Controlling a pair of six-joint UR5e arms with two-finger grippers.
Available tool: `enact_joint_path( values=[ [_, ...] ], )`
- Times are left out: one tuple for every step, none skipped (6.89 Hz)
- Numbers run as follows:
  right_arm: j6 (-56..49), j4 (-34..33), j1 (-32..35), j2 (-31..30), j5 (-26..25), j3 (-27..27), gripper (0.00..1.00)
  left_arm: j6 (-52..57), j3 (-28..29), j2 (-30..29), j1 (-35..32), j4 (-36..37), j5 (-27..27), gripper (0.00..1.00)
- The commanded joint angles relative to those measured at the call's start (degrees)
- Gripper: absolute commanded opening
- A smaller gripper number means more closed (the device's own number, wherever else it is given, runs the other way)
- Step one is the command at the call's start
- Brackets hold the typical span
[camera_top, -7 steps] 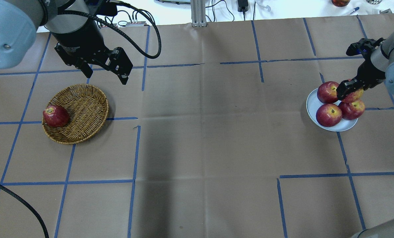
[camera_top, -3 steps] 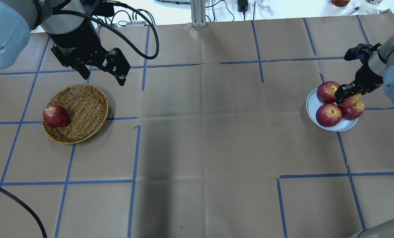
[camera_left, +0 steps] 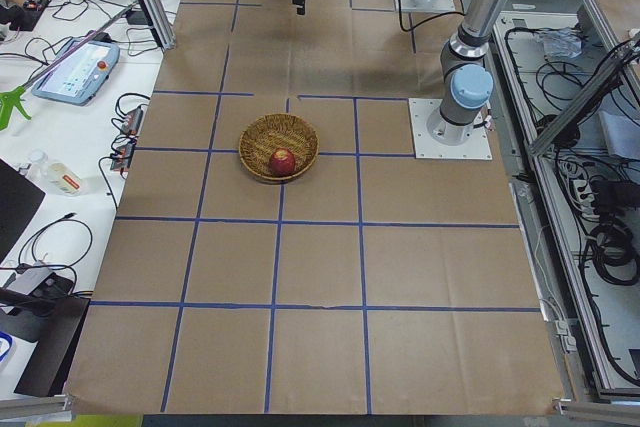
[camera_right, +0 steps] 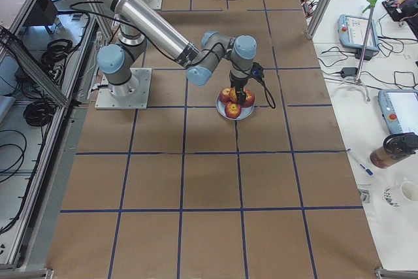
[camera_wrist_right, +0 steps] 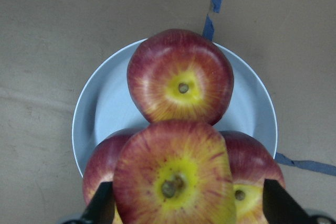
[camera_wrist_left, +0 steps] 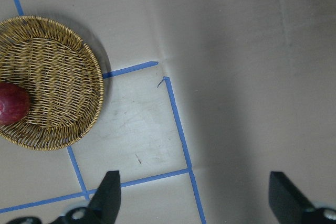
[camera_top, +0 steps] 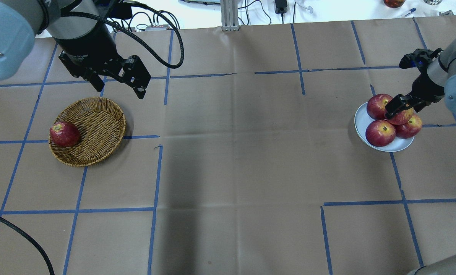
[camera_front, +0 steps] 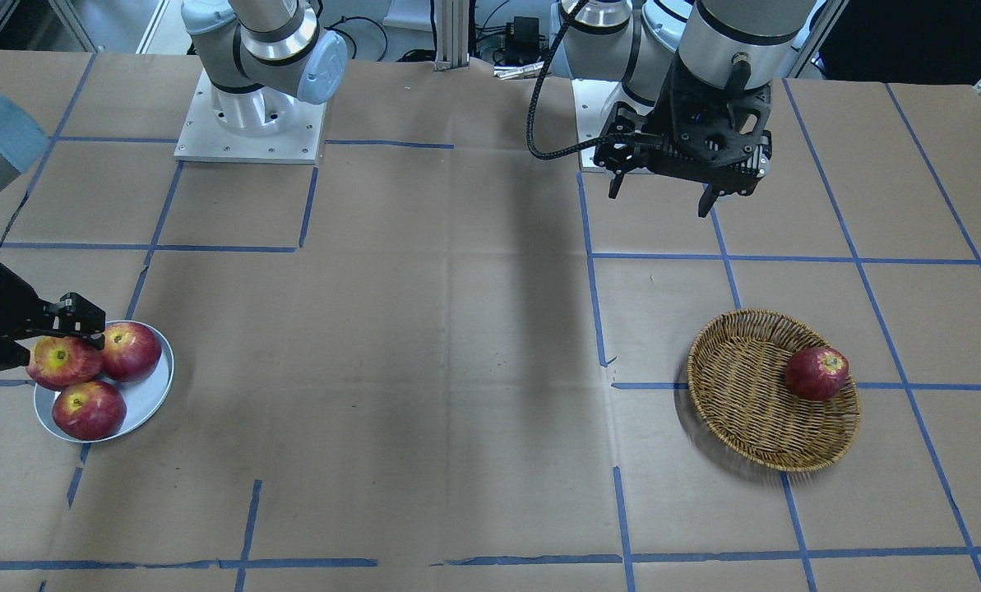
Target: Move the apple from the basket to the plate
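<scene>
The streaky red-orange apple [camera_wrist_right: 173, 177] with the broad yellow stem patch rests on top of three red apples on the pale blue-grey plate [camera_wrist_right: 105, 108]. It also shows in the overhead view [camera_top: 403, 117] and the front view [camera_front: 57, 360]. My right gripper [camera_wrist_right: 190, 203] straddles it with its jaws wide; a gap shows at one finger, so it looks open. My left gripper [camera_top: 119, 89] is open and empty, hovering beyond the far rim of the wicker basket [camera_top: 98, 126].
A darker red apple [camera_top: 64, 134] lies at the basket's left side, also in the left wrist view [camera_wrist_left: 11, 103]. The plate [camera_top: 361, 122] is crowded with apples. Brown paper with blue tape lines covers the table between basket and plate.
My right gripper opened and released the streaky apple on the pile on the plate. My left gripper shifted slightly back and left above the basket's far rim.
</scene>
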Motion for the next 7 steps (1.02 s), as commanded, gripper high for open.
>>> enact_joint_path(
  values=[
    [0.02, 0.60, 0.96, -3.54, 0.11, -2.00, 1.00, -0.03, 0.00, -0.04, 0.00, -0.06, 0.00, 1.00],
    [0.11, 1.91, 2.88, -6.69, 0.11, -2.62, 1.00, -0.03, 0.00, 0.04, 0.00, -0.06, 0.00, 1.00],
    [2.89, 6.36, 5.34, -10.12, 0.11, -4.11, 1.00, -0.03, 0.00, 0.04, 0.00, -0.06, 0.08, 1.00],
    [9.27, 13.62, 7.88, -12.15, 0.11, -7.87, 1.00, -0.03, 0.00, 0.04, 0.00, 0.03, 0.00, 1.00],
    [16.65, 21.18, 11.39, -12.61, 0.11, -12.17, 1.00, -0.03, 0.00, 0.04, 0.00, 0.03, 0.08, 1.00],
    [24.90, 27.08, 15.17, -12.79, -0.15, -15.26, 1.00, -0.03, 0.00, 0.04, 0.00, 0.03, 0.08, 1.00],
    [32.46, 32.02, 20.16, -12.96, -0.67, -17.46, 1.00, -0.03, 0.00, 0.04, 0.00, 0.03, 0.00, 1.00]
  ],
)
